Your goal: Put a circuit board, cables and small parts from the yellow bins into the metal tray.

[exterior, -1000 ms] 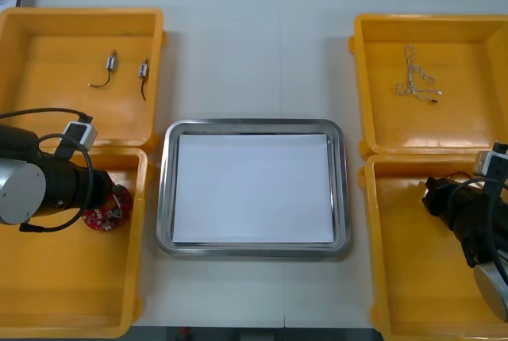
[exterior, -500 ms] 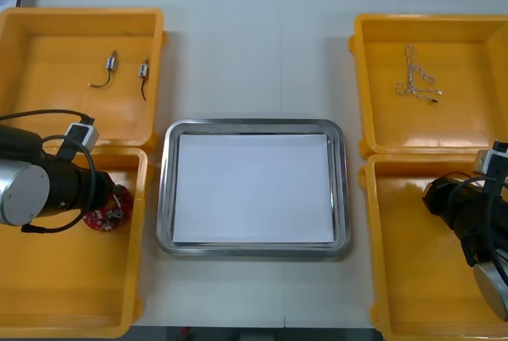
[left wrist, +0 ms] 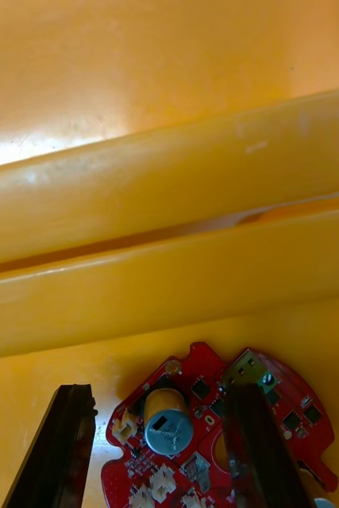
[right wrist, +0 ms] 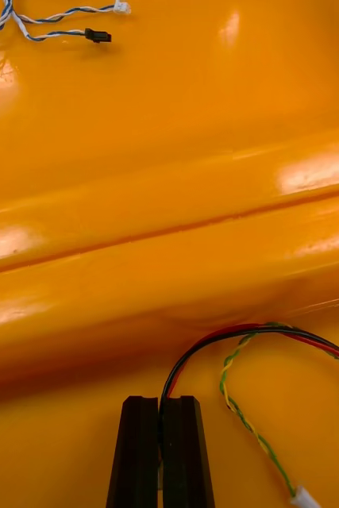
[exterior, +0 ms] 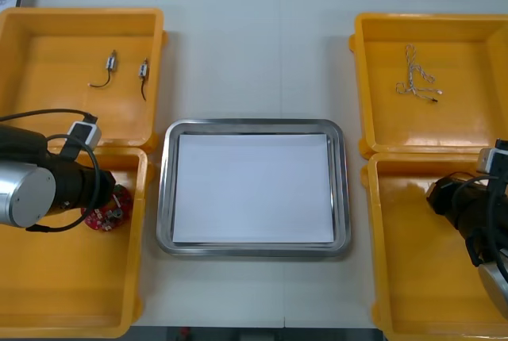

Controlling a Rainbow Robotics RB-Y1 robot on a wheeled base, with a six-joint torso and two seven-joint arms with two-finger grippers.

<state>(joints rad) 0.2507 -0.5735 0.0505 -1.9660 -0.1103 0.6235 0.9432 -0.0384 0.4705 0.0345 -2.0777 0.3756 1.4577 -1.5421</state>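
- The left gripper (left wrist: 159,393) hangs low in the near-left yellow bin (exterior: 48,277), fingers wide open, with the round red circuit board (left wrist: 205,397) lying flat between them.
- The right gripper (right wrist: 160,409), in the near-right yellow bin (exterior: 421,293), pinches a black and red cable (right wrist: 240,329).

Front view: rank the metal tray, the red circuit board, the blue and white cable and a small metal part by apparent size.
1. metal tray
2. circuit board and blue and white cable, too alike to split
3. small metal part
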